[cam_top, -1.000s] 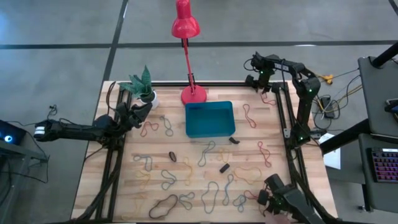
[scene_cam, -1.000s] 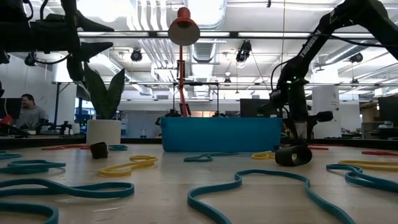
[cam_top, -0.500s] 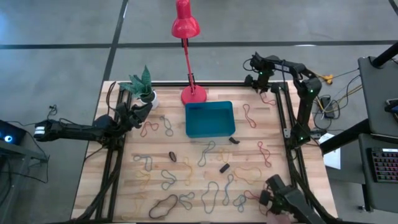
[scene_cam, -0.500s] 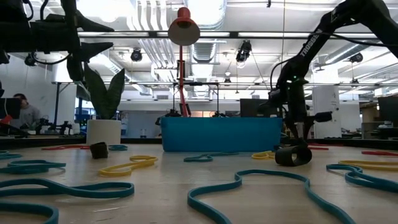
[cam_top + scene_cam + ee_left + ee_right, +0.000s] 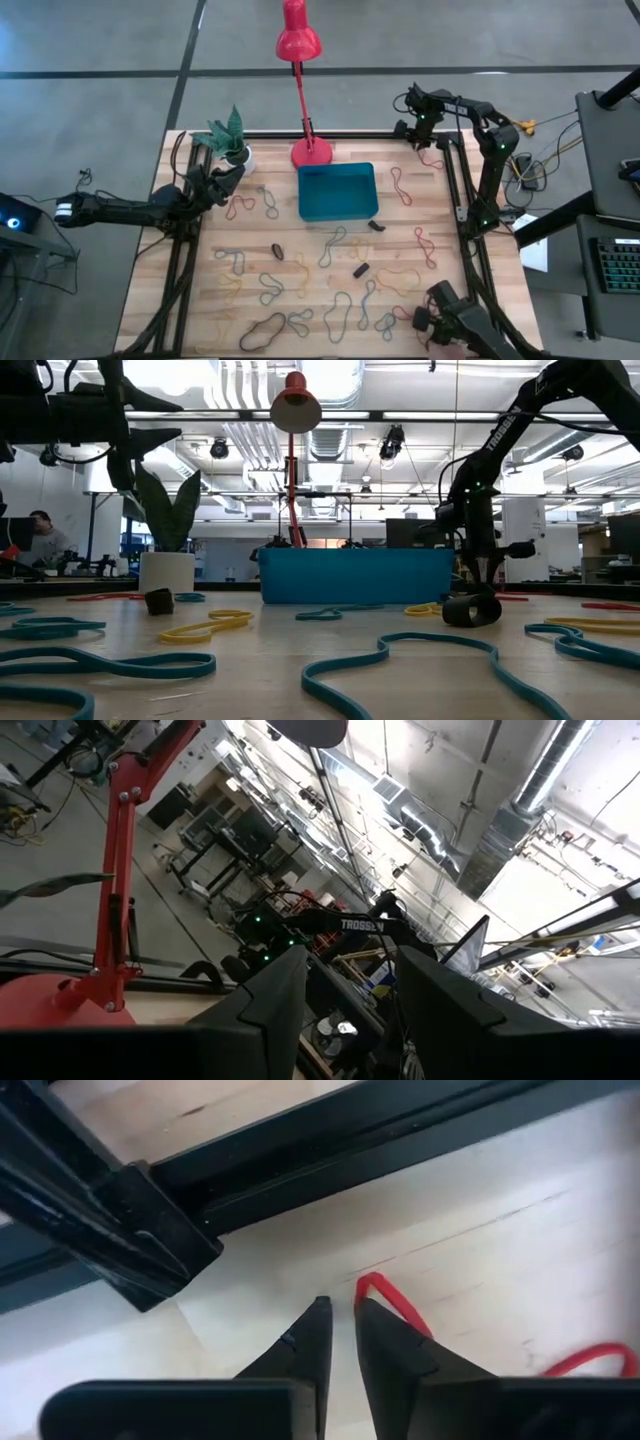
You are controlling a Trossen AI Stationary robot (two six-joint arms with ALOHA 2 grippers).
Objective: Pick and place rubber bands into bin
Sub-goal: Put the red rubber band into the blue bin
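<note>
R hand narrowed since prior, near-shut | beside thin red rubber band | L hand parted, empty

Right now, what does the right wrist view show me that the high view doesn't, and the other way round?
Only the right wrist view: the right end effector right at the looped end of a red rubber band lying on bare wood, beside the black frame rail.

Only the high view: the bin, the other rubber bands scattered over the table, the red lamp, and the left end effector parked by the plant pot.

Both: the right end effector at the table's far right corner, with the red rubber band beneath it.
</note>
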